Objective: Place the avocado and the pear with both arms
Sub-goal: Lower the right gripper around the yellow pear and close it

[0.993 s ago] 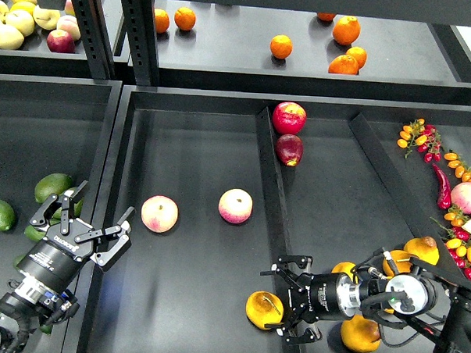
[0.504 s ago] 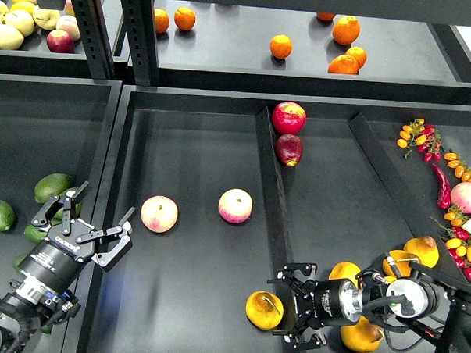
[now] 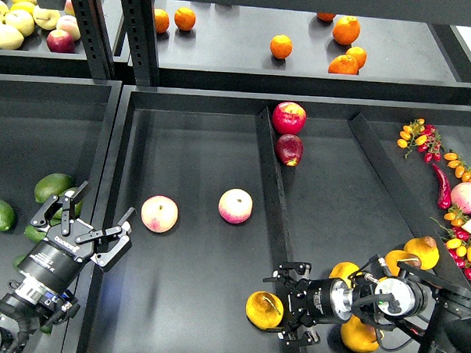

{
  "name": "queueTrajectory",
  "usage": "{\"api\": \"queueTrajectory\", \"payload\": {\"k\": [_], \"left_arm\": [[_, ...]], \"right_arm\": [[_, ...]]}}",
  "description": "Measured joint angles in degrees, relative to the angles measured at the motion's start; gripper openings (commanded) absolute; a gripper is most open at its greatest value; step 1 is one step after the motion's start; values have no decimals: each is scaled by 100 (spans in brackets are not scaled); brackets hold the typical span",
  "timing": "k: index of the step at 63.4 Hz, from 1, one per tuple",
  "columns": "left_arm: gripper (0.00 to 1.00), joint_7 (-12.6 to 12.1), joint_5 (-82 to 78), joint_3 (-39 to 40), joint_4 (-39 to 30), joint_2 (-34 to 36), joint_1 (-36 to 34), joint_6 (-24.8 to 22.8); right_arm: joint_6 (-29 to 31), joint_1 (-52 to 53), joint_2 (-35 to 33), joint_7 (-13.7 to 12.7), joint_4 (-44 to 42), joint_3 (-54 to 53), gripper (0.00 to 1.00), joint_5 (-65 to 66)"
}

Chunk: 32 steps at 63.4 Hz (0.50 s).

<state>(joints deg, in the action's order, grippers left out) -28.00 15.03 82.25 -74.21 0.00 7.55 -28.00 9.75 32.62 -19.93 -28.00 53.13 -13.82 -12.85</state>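
Right gripper [image 3: 283, 307]: gaping open, gripping nothing.
Plump yellow-orange pear [image 3: 264, 309]: lying just left of its fingertips, touching or nearly.

Black metal shelving fills the whole scene. An upper shelf [image 3: 225, 55] runs along the back, carried by perforated black uprights [image 3: 92, 29] near its left end. Below it lies a wide black tray [image 3: 191, 300], split by a raised divider [image 3: 270, 194] running front to back. A second tray [image 3: 42, 137] sits to its left. The light is even and soft, glinting dully off the dark surfaces.
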Motion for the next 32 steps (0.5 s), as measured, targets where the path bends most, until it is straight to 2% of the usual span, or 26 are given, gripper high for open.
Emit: {"api": "queueTrajectory", "payload": {"k": [32], "left_arm": [[99,0,0,-11,-51,0,29,0]], "right_arm": [[25,-2,388,0,-538,-15,99,184]]}}
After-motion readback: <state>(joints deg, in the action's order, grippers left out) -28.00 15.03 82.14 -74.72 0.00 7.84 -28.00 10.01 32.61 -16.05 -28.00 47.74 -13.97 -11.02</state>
